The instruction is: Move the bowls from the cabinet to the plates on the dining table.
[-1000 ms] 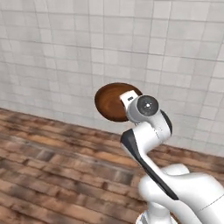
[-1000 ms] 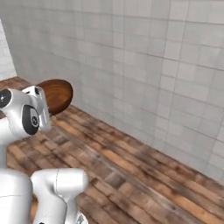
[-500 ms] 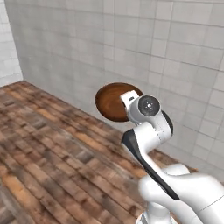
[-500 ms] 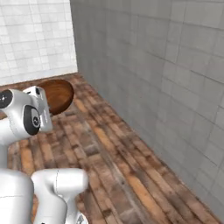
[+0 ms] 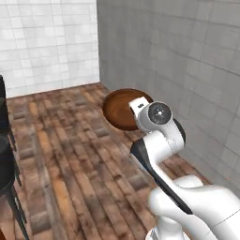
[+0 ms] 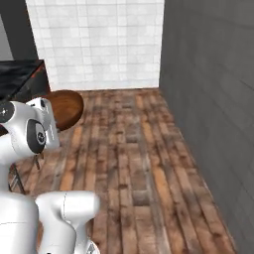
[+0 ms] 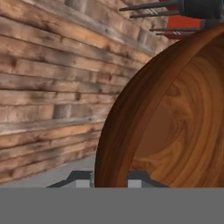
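- Left base view: the brown bowl (image 5: 123,108) is carried in the air above the wooden floor (image 5: 70,159), just beyond the arm's wrist (image 5: 157,117), with the grey tiled wall (image 5: 187,61) to its right; its hollow faces back toward the camera, so it rides tilted on edge, not level
- At the far left edge a dark chair or stool (image 5: 7,154) stands on the floor, well apart from the bowl
- Right base view: the bowl (image 6: 64,108) shows past the wrist at the left, and a corner of the black worktop (image 6: 20,79) lies far left, beyond it; no plate can be seen from here
- Hand view: the hand (image 7: 110,180) is clenched on the bowl's rim (image 7: 114,131), one fingertip (image 7: 79,180) outside and one inside the wall, with wood-grain inner surface to the right; thin dark legs (image 7: 148,6) and a red patch sit at the top
- Risk, as I judge it: a thin-rim pinch on a glossy, tilted bowl may slip or swivel while the base drives or turns; a wide swing could knock the bowl against the wall or the chair
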Controlling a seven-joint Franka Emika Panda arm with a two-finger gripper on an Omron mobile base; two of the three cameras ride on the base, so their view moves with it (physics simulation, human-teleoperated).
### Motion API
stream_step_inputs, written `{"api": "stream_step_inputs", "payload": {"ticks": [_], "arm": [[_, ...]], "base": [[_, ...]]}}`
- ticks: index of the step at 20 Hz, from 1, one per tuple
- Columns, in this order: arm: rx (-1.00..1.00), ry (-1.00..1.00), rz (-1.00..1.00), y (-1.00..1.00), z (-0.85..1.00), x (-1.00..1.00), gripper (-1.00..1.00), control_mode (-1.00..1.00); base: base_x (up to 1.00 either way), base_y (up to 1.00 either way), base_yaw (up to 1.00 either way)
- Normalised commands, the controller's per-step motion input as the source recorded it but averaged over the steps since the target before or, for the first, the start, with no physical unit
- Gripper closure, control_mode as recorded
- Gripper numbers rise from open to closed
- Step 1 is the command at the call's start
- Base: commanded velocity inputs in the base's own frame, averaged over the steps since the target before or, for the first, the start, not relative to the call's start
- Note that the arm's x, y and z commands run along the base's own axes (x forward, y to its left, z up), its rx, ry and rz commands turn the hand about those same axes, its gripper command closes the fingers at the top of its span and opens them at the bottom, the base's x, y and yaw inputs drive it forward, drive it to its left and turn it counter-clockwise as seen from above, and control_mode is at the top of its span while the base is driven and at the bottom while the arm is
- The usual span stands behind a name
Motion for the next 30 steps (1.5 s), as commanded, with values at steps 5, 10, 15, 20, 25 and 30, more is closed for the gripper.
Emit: {"api": "stream_step_inputs", "payload": {"ticks": [5,10,15,20,25,30], "arm": [[0.0,0.0,0.0,0.0,0.0,0.0,1.0,1.0],[0.0,0.0,0.0,0.0,0.0,0.0,1.0,1.0],[0.0,0.0,0.0,0.0,0.0,0.0,1.0,1.0],[0.0,0.0,0.0,0.0,0.0,0.0,1.0,1.0],[0.0,0.0,0.0,0.0,0.0,0.0,1.0,1.0],[0.0,0.0,0.0,0.0,0.0,0.0,1.0,1.0]], "base": [[1.0,-0.14,0.65],[1.0,-0.21,0.64],[0.71,-0.43,0.61],[0.27,-0.8,0.54],[0.38,-0.87,0.53],[0.4,-0.89,0.53]]}}
